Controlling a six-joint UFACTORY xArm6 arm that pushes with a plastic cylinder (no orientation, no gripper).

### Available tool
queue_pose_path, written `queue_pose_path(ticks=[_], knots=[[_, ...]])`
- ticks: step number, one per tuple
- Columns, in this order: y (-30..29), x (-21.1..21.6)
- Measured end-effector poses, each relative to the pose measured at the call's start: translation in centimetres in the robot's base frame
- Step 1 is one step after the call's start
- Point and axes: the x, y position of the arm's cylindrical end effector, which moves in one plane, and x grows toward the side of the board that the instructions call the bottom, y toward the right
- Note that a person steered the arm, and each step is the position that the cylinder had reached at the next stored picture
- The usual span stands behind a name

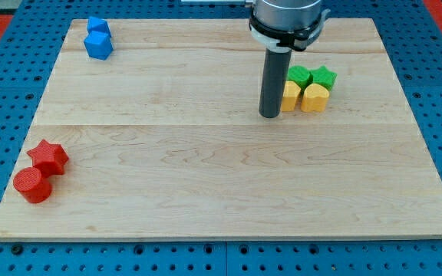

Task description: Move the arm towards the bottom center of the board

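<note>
My tip (270, 115) rests on the wooden board (206, 169), right of the board's middle in its upper half. It stands just left of a yellow block (291, 96), close to or touching it. A second yellow block (315, 98) lies to the right of that one. A green block (300, 75) and a green star (324, 77) sit directly above the yellow pair. The rod hides part of the left yellow block.
Two blue blocks (97, 38) sit together at the board's top left. A red star (48, 156) and a red cylinder (33, 185) sit at the bottom left. A blue pegboard (6, 77) surrounds the board.
</note>
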Motion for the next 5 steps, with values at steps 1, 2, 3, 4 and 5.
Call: queue_pose_path(ticks=[1, 2, 3, 4, 5], knots=[[-0.4, -0.3], [-0.4, -0.3], [-0.4, 1.8], [-0.6, 4.3], [-3.9, 6.4]])
